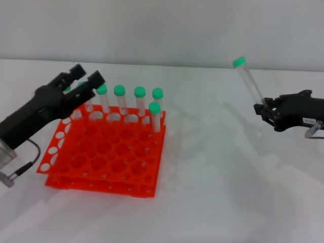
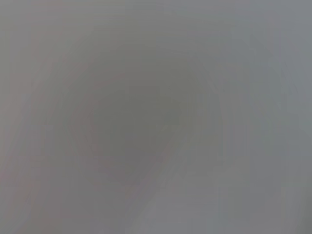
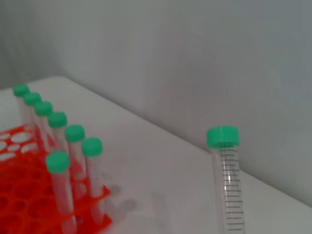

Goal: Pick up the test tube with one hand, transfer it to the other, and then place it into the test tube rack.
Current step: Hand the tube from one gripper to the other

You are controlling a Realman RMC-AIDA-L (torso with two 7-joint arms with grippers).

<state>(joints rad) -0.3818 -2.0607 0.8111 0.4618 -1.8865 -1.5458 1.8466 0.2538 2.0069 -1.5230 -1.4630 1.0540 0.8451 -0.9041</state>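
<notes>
The test tube (image 1: pixel 249 81) stands nearly upright, long axis tilted slightly, green cap uppermost and leaning away from the right gripper (image 1: pixel 265 110), whose fingers clamp its lower end. It rises above the claw, clear of the table (image 1: pixel 212 177). Its wall is clear with fine graduation lines (image 3: pixel 228 195). The left gripper (image 1: pixel 86 81) hovers over the test tube rack's (image 1: pixel 101 152) far corner, fingers parted around nothing.

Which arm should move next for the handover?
Right. The right gripper already holds the test tube cap-up, far from the rack. The left gripper hovers open over the rack's back row, so the right should carry the tube toward it.
</notes>
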